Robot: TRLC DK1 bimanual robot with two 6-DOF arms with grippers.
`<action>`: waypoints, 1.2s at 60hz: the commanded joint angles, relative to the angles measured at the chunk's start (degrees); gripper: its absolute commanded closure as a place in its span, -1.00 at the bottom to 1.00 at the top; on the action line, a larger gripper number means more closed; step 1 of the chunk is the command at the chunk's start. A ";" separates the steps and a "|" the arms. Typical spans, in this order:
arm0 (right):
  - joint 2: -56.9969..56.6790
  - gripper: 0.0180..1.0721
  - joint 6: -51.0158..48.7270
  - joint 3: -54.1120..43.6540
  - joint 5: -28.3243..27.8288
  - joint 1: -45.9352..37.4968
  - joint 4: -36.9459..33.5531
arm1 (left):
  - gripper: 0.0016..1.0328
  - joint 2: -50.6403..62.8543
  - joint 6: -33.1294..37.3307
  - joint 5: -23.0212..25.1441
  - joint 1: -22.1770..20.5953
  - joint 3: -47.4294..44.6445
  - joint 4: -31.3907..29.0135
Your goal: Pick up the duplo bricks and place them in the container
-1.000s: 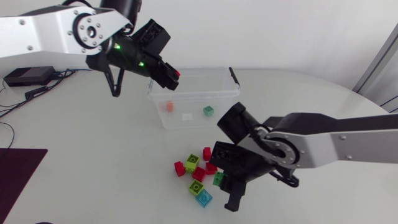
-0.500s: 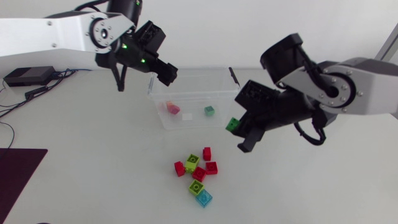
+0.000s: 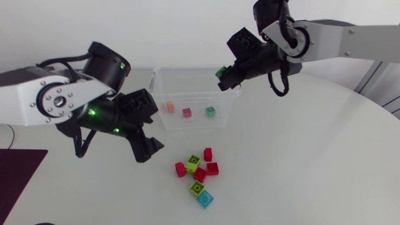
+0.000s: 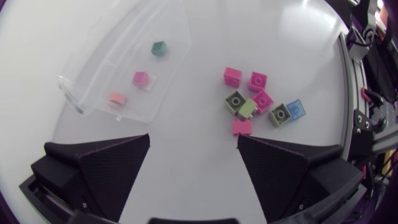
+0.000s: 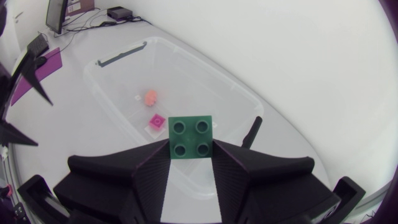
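Head view looks down on a white table (image 3: 312, 162) that fills most of the frame. The left arm (image 3: 50, 103) comes in from the left edge at mid height, and the right arm (image 3: 337, 40) runs in along the upper right. A clear plastic container (image 3: 232, 100) sits at the upper centre.

The left gripper (image 3: 145, 134) hangs at centre left, below and to the left of the container, angled down toward the table. From the left wrist view its fingers (image 4: 115, 165) stand wide apart with nothing between them, only bare tabletop under the gap.

The right gripper (image 3: 229, 77) is up over the container's right end. Its fingers are pressed against both sides of a dark green Duplo brick (image 3: 221, 72). In the right wrist view that brick shows its four studs, with the inside of the container beneath it.

Eight loose bricks (image 3: 199, 175) lie in a tight cluster at lower centre, apart from the container. Four are red and three are lime, and a light blue brick (image 3: 204, 199) lies lowest in the frame. In the left wrist view the cluster lies ahead of the spread fingers, a red brick (image 4: 242, 127) nearest them.

On the container floor three small bricks lie in a row: an orange brick (image 3: 169, 107), a magenta brick (image 3: 186, 112) and a green brick (image 3: 210, 111).
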 commanded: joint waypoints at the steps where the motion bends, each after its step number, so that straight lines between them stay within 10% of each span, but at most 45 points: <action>1: 3.45 0.44 1.72 2.95 -0.35 -0.33 1.65 | -0.91 0.12 2.64 0.53 -1.98 -2.42 0.05; 7: 7.23 0.32 1.99 6.37 0.00 -0.50 2.96 | -0.91 2.84 3.17 0.53 -3.65 -3.13 0.05; 14: 11.89 -0.73 2.25 11.21 0.96 -0.77 2.44 | -0.91 8.38 4.05 0.44 -5.06 -2.69 0.14; 17: 11.89 -0.88 2.43 11.56 0.96 -0.77 2.44 | -0.91 10.49 3.96 0.35 -5.32 -2.16 0.23; 54: -23.97 -0.90 1.37 -26.94 -1.32 2.40 0.94 | -0.86 24.46 2.99 -0.09 -8.75 3.03 6.47; 60: -24.85 -0.89 1.90 -30.89 -1.32 4.15 -0.38 | -0.62 25.96 2.91 -0.09 -9.54 3.03 6.90; 67: -24.67 -0.89 1.90 -35.46 1.14 8.55 -0.20 | 0.35 27.36 1.76 -0.09 -9.72 3.64 7.26; 72: -23.97 -0.89 0.05 -38.01 0.96 10.75 0.15 | 0.38 27.19 1.85 -0.09 -9.63 3.55 7.26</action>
